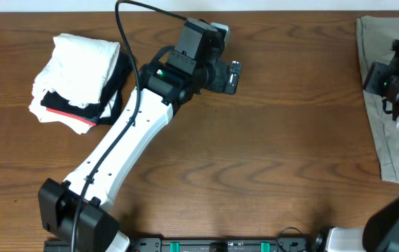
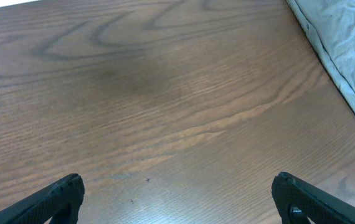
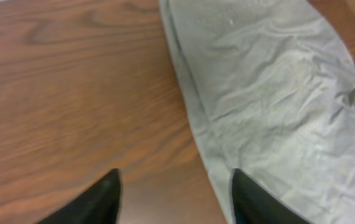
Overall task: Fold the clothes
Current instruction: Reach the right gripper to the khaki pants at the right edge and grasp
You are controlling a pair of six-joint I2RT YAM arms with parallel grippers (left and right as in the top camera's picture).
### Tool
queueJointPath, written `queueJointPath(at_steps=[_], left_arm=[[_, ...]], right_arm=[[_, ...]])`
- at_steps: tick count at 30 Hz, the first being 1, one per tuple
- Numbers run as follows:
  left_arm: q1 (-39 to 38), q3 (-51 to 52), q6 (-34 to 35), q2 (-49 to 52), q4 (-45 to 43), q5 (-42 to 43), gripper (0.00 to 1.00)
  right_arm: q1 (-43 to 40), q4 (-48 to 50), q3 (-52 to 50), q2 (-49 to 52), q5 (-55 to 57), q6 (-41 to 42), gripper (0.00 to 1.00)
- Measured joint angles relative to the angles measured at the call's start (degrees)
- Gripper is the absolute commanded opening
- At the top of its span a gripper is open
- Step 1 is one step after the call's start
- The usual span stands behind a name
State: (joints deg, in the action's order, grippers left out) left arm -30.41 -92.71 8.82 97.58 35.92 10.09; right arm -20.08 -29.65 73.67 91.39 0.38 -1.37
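Left gripper: wide open, empty. Right gripper: half open, closing, empty.
Left: hangs above the wood counter (image 1: 269,154), rear centre. Right: hangs over the long edge of the grey-green garment (image 3: 271,93), spread wrinkled at the right counter edge. Folded stack (image 1: 80,77) of white, black and red clothes: rear left, well apart from the garment.
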Motion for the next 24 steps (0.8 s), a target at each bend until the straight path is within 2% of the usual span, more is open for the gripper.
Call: queueJointPath(at_steps=[1, 2, 3, 7, 19, 24], left_arm=[[0.0, 0.0, 0.0, 0.0, 0.0, 0.0, 0.98], [0.0, 0.0, 0.0, 0.0, 0.0, 0.0, 0.98], [0.0, 0.0, 0.0, 0.0, 0.0, 0.0, 0.98], [0.0, 0.0, 0.0, 0.0, 0.0, 0.0, 0.98], [0.0, 0.0, 0.0, 0.0, 0.0, 0.0, 0.98], [0.0, 0.0, 0.0, 0.0, 0.0, 0.0, 0.98]], right_arm=[[-0.6, 1.4, 0.0, 1.5, -0.4, -0.6, 0.36], [-1.2, 2.8, 0.0, 2.9, -0.7, -1.0, 0.23], [-1.5, 4.5, 0.0, 4.2, -0.9, -1.7, 0.15], [-2.1, 13.4, 0.2, 9.2, -1.5, -3.1, 0.01], [-3.5, 38.1, 0.6, 23.7, -1.9, -1.5, 0.01], [-3.5, 46.5, 0.7, 30.1, 0.8, 2.8, 0.01]])
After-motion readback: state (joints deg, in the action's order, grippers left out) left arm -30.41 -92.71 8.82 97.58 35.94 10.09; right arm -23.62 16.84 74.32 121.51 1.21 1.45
